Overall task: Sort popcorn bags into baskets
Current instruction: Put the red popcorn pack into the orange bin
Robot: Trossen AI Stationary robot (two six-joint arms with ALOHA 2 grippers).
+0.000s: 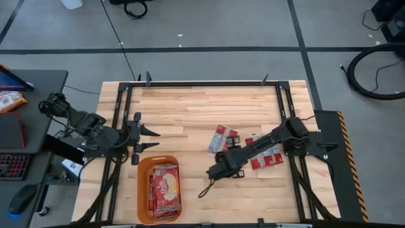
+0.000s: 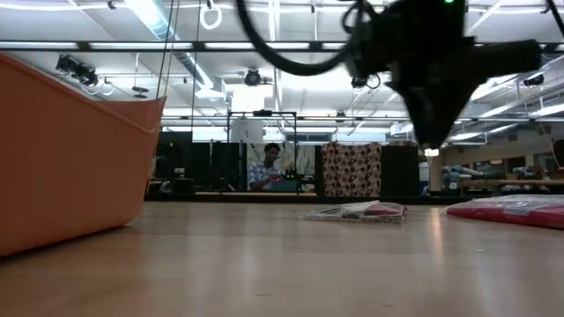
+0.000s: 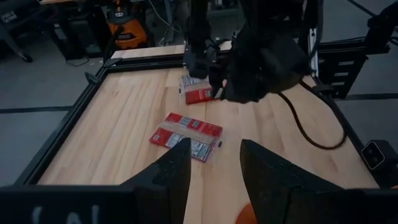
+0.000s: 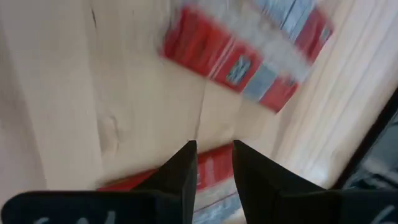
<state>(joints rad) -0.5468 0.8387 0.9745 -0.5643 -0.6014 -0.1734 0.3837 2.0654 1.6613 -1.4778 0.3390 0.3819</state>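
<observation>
The orange basket [image 1: 140, 190] stands at the table's near edge, left of centre, with several red popcorn packets [image 1: 166, 190] lying flat in it. In the low view its wall [image 2: 62, 158] fills the left. More packets lie flat on the wood: one group [image 1: 224, 138] at mid-table and another [image 1: 266, 153] by the right rail. My right gripper [image 1: 212, 172] hovers open just right of the basket, well above the table [image 2: 432, 141]. Its wrist view shows fingers [image 4: 214, 152] over a blurred packet [image 4: 249, 56] and a second packet [image 4: 214, 177]. My left gripper [image 1: 155, 140] waits open at the left [image 3: 214, 149].
Black frame rails [image 1: 209, 83] border the wooden table. A cable loop [image 1: 205, 189] hangs from my right arm beside the basket. Bare wood lies across the far half of the table. A desk with a keyboard [image 1: 12, 166] stands off the left edge. A person [image 2: 269, 167] sits far behind.
</observation>
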